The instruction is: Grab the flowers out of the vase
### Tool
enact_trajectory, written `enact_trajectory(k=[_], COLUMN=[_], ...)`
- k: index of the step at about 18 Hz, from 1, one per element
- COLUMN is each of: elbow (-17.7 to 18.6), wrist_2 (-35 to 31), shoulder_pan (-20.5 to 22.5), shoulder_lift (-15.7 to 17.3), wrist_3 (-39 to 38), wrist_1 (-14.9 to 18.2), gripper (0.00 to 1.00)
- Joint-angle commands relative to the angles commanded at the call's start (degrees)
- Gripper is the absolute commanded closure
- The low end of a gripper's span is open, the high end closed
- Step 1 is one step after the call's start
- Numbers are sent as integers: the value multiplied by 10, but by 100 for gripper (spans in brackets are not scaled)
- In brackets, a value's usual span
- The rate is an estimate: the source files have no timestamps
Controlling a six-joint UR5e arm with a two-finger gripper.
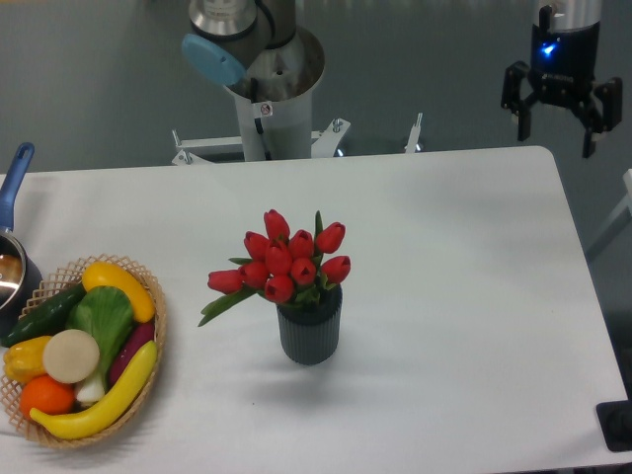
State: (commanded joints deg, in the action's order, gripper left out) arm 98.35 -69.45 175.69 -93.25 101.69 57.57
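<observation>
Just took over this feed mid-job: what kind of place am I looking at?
Probably a robot lab test bench, not a home: a bare white table, the arm's metal base mounted behind it, the open hand hanging off the far right corner, and props like a vegetable basket.

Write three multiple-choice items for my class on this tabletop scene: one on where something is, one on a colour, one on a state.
1. Where does the basket of vegetables sit?
A. left edge of the table
B. right edge
C. behind the vase

2. What colour are the flowers?
A. yellow
B. red
C. white

3. What is the state of the hand?
A. shut on the flowers
B. shut on the vase
C. open, holding nothing

Answers:
1 A: the basket lies at the table's left edge, far from the vase.
2 B: every tulip bud is red.
3 C: its fingers are spread, up by the far right corner, well clear of the flowers.
</observation>
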Motion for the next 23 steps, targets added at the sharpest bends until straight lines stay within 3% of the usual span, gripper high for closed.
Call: enact_trajectory(k=[5, 12, 16, 23], elbow=[18, 50, 53, 61], wrist_2=[25, 63, 81, 131], shoulder_pan=[-1, -7, -38, -64], shoulder_lift=[3, 2, -3, -10], wrist_3=[-59, -81, -170, -185], wrist_1=[0, -1, -1, -25], gripper=[0, 0, 0, 0])
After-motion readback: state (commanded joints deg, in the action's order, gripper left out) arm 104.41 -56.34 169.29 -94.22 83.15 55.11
